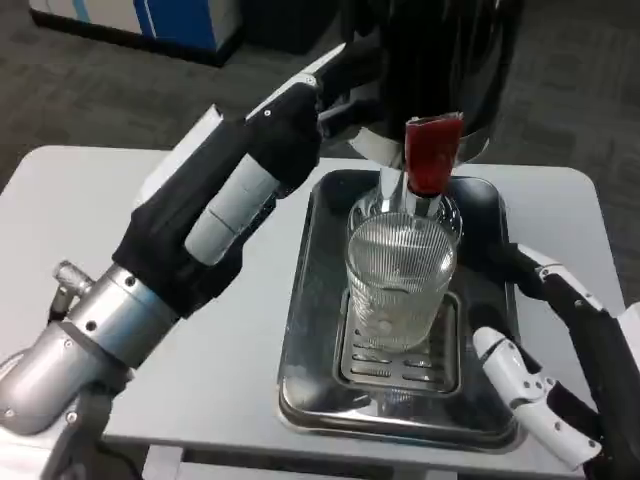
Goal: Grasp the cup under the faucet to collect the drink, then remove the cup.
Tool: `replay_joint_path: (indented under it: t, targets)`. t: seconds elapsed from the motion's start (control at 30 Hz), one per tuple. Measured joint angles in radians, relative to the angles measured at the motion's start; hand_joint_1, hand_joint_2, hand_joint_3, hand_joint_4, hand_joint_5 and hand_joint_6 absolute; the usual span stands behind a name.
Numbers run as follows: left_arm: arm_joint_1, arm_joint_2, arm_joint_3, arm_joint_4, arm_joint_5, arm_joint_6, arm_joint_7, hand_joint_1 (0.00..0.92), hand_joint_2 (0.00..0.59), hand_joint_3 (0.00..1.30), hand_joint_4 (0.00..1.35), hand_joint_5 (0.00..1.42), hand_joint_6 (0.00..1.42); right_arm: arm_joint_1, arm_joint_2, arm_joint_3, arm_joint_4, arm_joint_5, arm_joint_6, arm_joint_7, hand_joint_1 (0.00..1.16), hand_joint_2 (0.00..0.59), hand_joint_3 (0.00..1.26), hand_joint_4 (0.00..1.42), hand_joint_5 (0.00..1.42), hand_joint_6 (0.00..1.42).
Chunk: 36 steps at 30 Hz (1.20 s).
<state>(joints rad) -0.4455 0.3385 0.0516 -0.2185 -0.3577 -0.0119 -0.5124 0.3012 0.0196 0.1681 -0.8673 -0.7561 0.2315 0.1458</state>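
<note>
Left hand (300,105): raised and extended forward, up against the side of the black drink dispenser (440,60) at the far edge of the counter (150,300). Its fingers reach toward the dispenser body near the faucet; they are spread open, but dark against a dark surface, so I cannot tell whether they are pressing on anything.

Right hand (550,360): low, near the front right corner of the metal drip tray (310,330). Its fingers are spread apart and hold nothing; the hand is released. The upper finger points inward toward the cup, the lower white finger lies over the tray's right front rim. Whether any fingertip touches the tray cannot be determined.

Ribbed glass cup (400,285): upright, to the left of the right hand and clear of its fingers, below and nearer than the left hand. It stands on the slotted grate (400,365) inside the tray, directly beneath the red faucet lever (432,150). The glass is transparent; a faint liquid line shows in the lower part, though the level is not certain.

Drip tray: sits on the white counter, between the two forearms, its far end against the dispenser base.

Background: dark carpet (100,90) beyond the counter, with a white and blue cabinet (150,20) far beyond the left hand.
</note>
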Motion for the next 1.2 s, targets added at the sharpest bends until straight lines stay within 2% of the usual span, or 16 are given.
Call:
replay_joint_path:
  t: [0.47,0.93,1.2]
  targets:
    - [-0.081,-0.051,-0.02,0.077,-0.065,0.068,-0.047,0.071,0.026,0.11,0.05,0.14,0.07,0.003,-0.002,-0.005,0.0,0.006,0.0,0.0,0.26,0.429,0.22,0.23,0.2,0.1]
    - [-0.088,-0.068,-0.045,0.035,-0.071,0.122,-0.087,0.068,0.029,0.1,0.05,0.14,0.08,0.004,-0.003,-0.006,0.0,0.015,0.0,-0.003,0.26,0.43,0.22,0.23,0.2,0.1]
    - [-0.136,-0.068,-0.045,0.11,-0.066,0.121,-0.134,0.068,0.029,0.1,0.05,0.14,0.08,0.009,-0.005,-0.007,0.0,0.017,0.0,-0.006,0.26,0.43,0.22,0.23,0.2,0.1]
